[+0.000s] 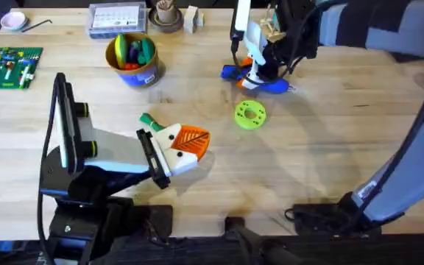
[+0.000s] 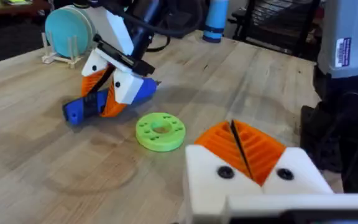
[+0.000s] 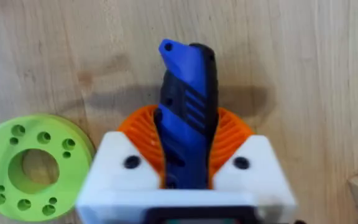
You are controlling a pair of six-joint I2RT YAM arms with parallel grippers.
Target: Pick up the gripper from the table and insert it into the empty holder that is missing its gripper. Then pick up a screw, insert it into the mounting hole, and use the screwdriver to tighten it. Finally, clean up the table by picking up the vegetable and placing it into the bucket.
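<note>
The blue screwdriver (image 1: 274,86) lies on the table (image 1: 330,147) at the back, right of centre. My right gripper (image 1: 256,73) stands over it, its orange fingers shut on the blue body (image 3: 188,99); the left wrist view shows the same grip (image 2: 107,99). My left gripper (image 1: 193,140) hovers low near the table's middle, orange fingers pressed together with nothing between them (image 2: 238,146). A small green piece, apparently the vegetable (image 1: 147,120), lies beside its wrist. The bucket (image 1: 152,71) stands at the back left with toys inside. The loose gripper, holder and screw are out of view.
A lime green disc with holes (image 1: 250,115) lies between the two grippers. Along the far edge are a clear parts box (image 1: 116,18), a brown cup (image 1: 166,16), a pink bowl (image 1: 12,20) and a green board (image 1: 9,65).
</note>
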